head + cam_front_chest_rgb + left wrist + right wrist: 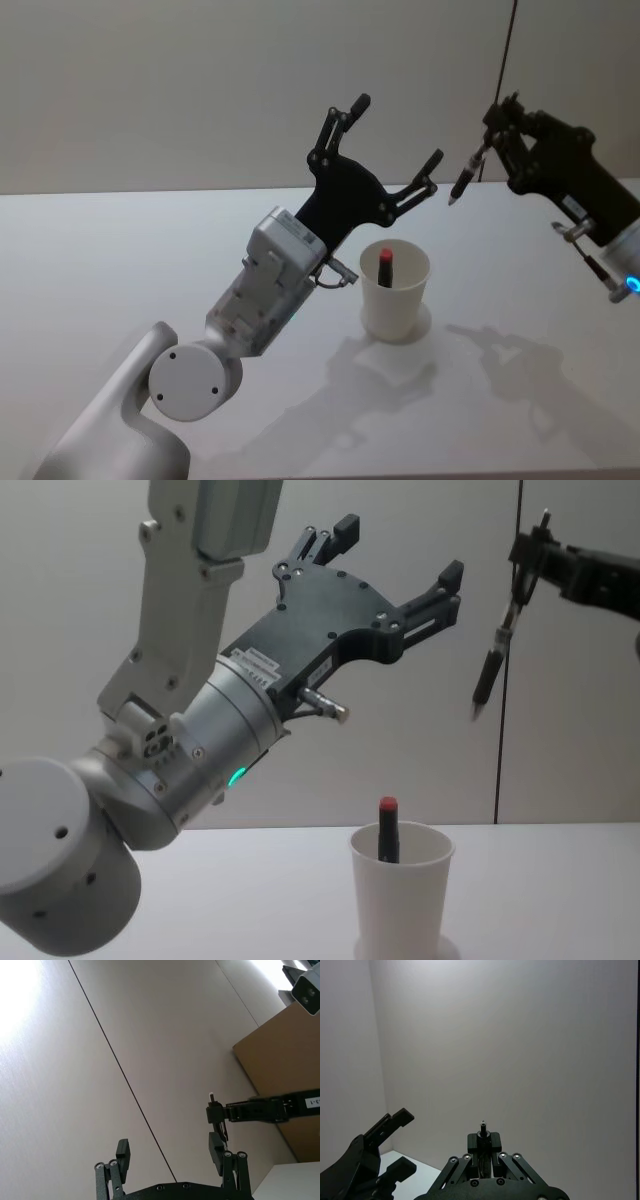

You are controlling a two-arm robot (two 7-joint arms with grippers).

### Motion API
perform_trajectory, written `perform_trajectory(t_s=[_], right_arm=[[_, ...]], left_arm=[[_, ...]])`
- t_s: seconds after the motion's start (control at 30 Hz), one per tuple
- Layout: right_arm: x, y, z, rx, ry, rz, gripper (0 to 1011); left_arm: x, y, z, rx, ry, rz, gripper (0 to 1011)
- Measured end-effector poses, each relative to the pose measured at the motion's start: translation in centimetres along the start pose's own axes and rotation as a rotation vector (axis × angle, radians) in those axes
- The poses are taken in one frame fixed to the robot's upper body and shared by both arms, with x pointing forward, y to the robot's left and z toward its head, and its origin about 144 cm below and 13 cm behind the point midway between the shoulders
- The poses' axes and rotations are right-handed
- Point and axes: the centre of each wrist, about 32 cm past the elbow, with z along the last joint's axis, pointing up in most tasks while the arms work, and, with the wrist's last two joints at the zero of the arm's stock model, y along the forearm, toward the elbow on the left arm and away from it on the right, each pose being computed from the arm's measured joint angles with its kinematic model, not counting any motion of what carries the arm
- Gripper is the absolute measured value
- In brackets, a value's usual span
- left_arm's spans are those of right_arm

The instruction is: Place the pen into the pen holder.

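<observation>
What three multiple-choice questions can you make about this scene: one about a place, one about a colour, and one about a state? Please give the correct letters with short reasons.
1. Where is the dark pen held by the right gripper?
A. lying on the table
B. in the air, above and to the right of the pen holder
C. inside the pen holder

2. What colour is the top of the pen already standing in the pen holder?
A. red
B. green
C. yellow

3. How are the left gripper's fingers?
A. shut on a pen
B. shut on the cup
C. open, holding nothing

Answers: 1 B, it hangs tip down, clear of the cup; 2 A, a red cap shows above the rim; 3 C, its fingers are spread apart.
</observation>
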Motion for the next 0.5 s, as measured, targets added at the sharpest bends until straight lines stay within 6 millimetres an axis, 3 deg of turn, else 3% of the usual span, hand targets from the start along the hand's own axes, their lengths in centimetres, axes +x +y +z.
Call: perform_trajectory(t_s=[0.5], right_arm=[[-0.7, -0.6, -2.6, 0.015, -0.100, 0.029, 132]], left_arm=[[0.0, 0.0, 0.0, 0.000, 0.000, 0.000, 1000]])
